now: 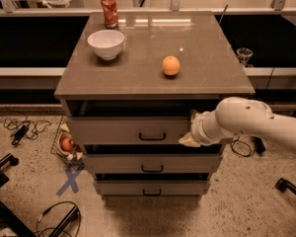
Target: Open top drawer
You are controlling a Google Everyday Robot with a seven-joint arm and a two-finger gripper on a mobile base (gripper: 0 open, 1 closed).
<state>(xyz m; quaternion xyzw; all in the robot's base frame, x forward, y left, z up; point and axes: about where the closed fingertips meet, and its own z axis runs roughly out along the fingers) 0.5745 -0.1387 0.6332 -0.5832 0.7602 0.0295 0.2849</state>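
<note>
At centre, a grey-brown table with three drawers, the top drawer directly beneath its surface, a dark gap above the front. Against that front's right end, a white arm with the gripper, partly open and closing. On top, a white bowl, an orange, a red can.

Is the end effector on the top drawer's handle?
No, the end effector is at the right end of the top drawer, away from its handle.

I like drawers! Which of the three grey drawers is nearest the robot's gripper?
The tallest, widest grey-beige top drawer; the gripper sits at its right end.
</note>
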